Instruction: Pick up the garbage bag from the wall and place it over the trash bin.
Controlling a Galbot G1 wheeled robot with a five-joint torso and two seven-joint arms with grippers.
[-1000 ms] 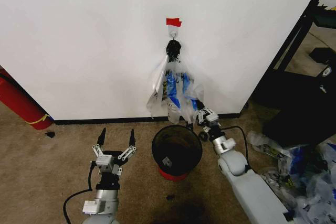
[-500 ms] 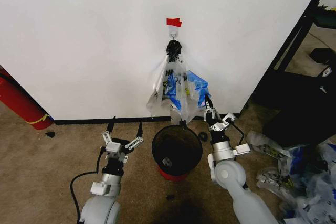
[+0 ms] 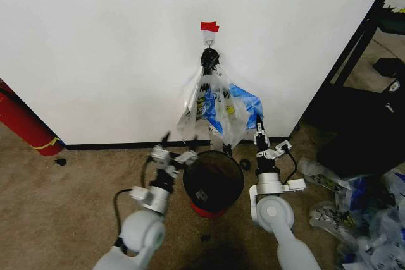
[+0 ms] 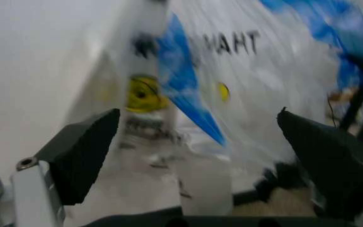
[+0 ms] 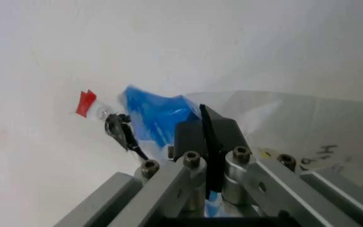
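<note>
The garbage bag (image 3: 243, 104), thin clear plastic with blue patches, hangs from a small hook (image 3: 208, 42) on the white wall (image 3: 95, 49), under a red tape strip (image 3: 209, 26). A clear bag with a yellow smiley and black lettering (image 3: 212, 96) hangs with it. My right gripper (image 3: 259, 126) is shut on the garbage bag's lower right edge and holds it spread to the right; its closed fingers (image 5: 202, 137) show before the blue plastic (image 5: 153, 113). My left gripper (image 3: 174, 151) is open at the left rim of the trash bin (image 3: 213, 155), its fingers (image 4: 81, 146) spread before the hanging bags (image 4: 188, 101).
A red cylinder (image 3: 25, 124) leans at the wall on the left. A black shelf frame (image 3: 361, 49) stands on the right, with a pile of plastic bags (image 3: 361, 210) on the carpet below. The bin sits on a red base (image 3: 209, 212) just below the hook.
My left gripper has moved forward and right, from the open carpet to the bin's left rim. My right gripper has lifted and drawn the blue bag out to the right.
</note>
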